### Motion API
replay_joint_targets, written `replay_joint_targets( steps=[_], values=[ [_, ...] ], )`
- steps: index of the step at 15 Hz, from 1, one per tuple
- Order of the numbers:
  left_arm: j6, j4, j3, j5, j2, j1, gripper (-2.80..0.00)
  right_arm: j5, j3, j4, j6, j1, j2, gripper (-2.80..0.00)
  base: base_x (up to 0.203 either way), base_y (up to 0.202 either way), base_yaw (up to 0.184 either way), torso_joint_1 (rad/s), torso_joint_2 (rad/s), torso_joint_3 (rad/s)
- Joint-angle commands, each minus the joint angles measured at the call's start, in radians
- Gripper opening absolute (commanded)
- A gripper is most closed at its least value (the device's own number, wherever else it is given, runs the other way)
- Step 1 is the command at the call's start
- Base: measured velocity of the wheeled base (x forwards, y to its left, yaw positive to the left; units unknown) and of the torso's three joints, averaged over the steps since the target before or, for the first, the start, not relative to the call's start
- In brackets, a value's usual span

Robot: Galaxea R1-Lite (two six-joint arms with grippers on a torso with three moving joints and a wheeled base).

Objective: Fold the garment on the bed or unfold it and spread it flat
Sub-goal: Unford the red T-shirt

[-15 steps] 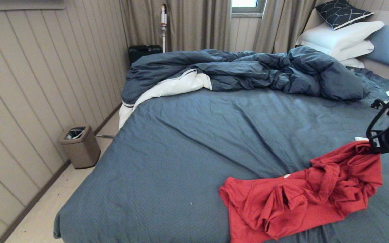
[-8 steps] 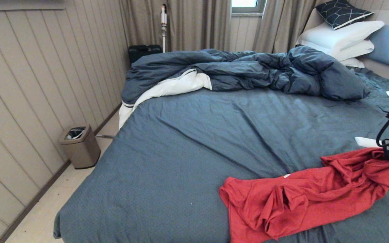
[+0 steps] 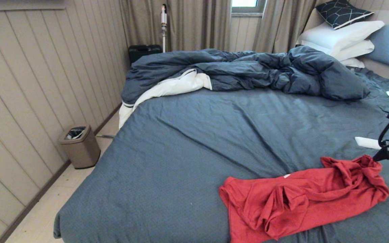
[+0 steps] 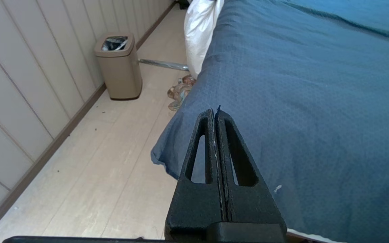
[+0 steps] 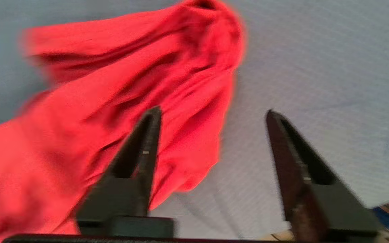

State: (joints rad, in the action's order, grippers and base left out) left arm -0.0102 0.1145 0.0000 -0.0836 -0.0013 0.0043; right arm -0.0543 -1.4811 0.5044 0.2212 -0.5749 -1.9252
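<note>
Far left, beside the bed (image 3: 181, 141): a tan waste bin (image 3: 79, 145) is noted on the floor by the panelled wall. The left gripper (image 4: 215, 113) is parked off the bed's near left corner, over the edge of the slate-blue sheet; its fingers are pressed together with nothing between them.

Across the far side of the bed a rumpled dark blue duvet (image 3: 248, 71) with white lining is seen, white pillows (image 3: 341, 38) stacked at the far right.

Near right of the bed: the red T-shirt (image 3: 299, 199) lies bunched and twisted on the sheet, stretched roughly left to right, a knot of folds at its right end. No print is visible. A small white object (image 3: 366, 142) lies just beyond that end.

Right edge: the right gripper (image 5: 211, 113) is held above the shirt's right end. Its fingers stand apart, empty; one fingertip is over red cloth, the other over bare sheet.

Step judged: spreading flat, between grasps; shirt free of both grippers. Next move is judged to call for a fresh pinch on a single edge or hem at the bunched end, then a pull outward to open the folds. Risk: several layers caught at once.
</note>
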Motion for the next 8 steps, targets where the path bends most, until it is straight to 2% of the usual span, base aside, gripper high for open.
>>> replay_joint_targets(
  steps=[1, 2, 5, 8],
  values=[
    [-0.001, 0.001, 0.000, -0.001, 0.001, 0.000, -2.80, -0.060, 0.019, 0.026, -0.003, 0.002, 0.093, 0.00, 0.000, 0.000, 0.000, 0.000, 0.00, 0.000],
    [-0.001, 0.001, 0.000, -0.001, 0.001, 0.000, -2.80, -0.107, 0.034, 0.056, -0.008, 0.002, 0.143, -2.80, 0.000, 0.000, 0.000, 0.000, 0.00, 0.000],
    [-0.001, 0.001, 0.000, -0.001, 0.001, 0.000, -2.80, -0.249, 0.109, 0.142, -0.010, 0.010, 0.342, -2.80, 0.000, 0.000, 0.000, 0.000, 0.00, 0.000],
    [0.001, 0.001, 0.000, -0.001, 0.001, 0.000, -2.80, -0.358, 0.272, 0.189, -0.005, 0.041, 0.517, -2.80, 0.000, 0.000, 0.000, 0.000, 0.00, 0.000]
  ],
)
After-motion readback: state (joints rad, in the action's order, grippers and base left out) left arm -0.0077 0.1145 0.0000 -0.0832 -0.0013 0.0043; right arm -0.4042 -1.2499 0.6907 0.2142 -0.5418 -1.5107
